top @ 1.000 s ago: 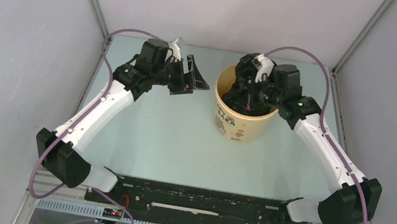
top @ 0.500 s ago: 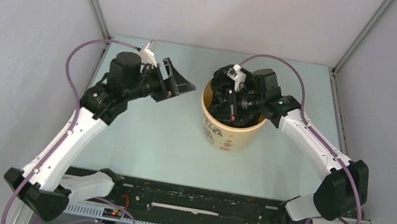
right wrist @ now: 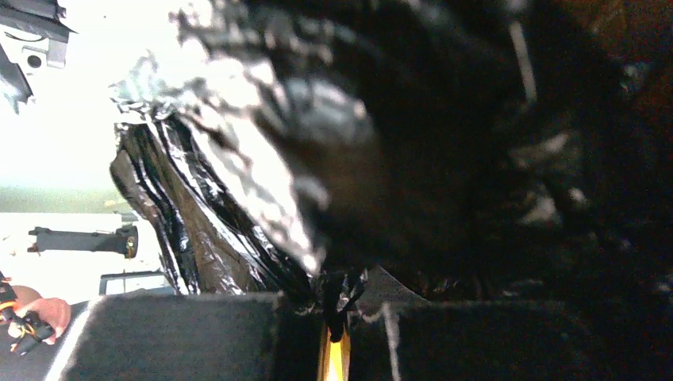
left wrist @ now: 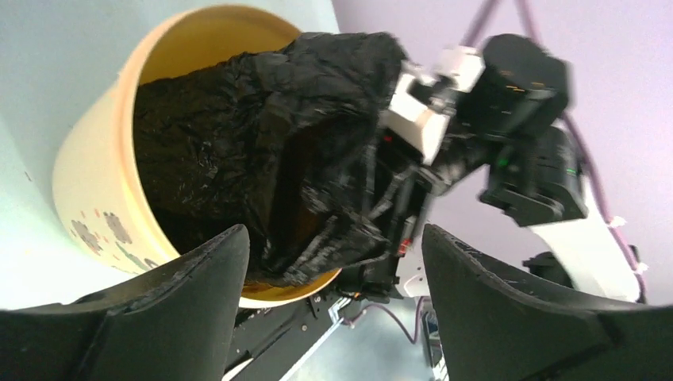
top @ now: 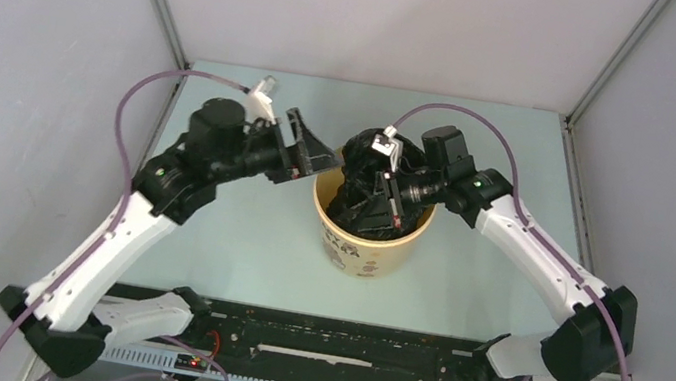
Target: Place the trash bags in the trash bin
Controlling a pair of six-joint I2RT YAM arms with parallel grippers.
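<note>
The trash bin [top: 360, 253], a pale yellow bucket with bear pictures, stands mid-table. A crinkled black trash bag [top: 359, 158] fills it and bulges over the rim. My right gripper [top: 383, 202] reaches down into the bin's mouth. In the right wrist view it [right wrist: 337, 305] is shut, with a strand of the bag's film [right wrist: 262, 159] pinched between the pads. My left gripper [top: 320, 163] hangs open just left of the rim, holding nothing. In the left wrist view its jaws [left wrist: 333, 262] stand wide apart, with the bin [left wrist: 87, 182] and the bag [left wrist: 262, 143] ahead.
Grey walls close in the pale table [top: 238, 226] on three sides, with metal posts at the back corners. The black base rail [top: 331, 346] runs along the near edge. The right arm [left wrist: 516, 87] crowds the bin's right side.
The bin has slid toward the near left together with the right gripper and the bag. The left gripper has risen a little beside the bin's rim.
</note>
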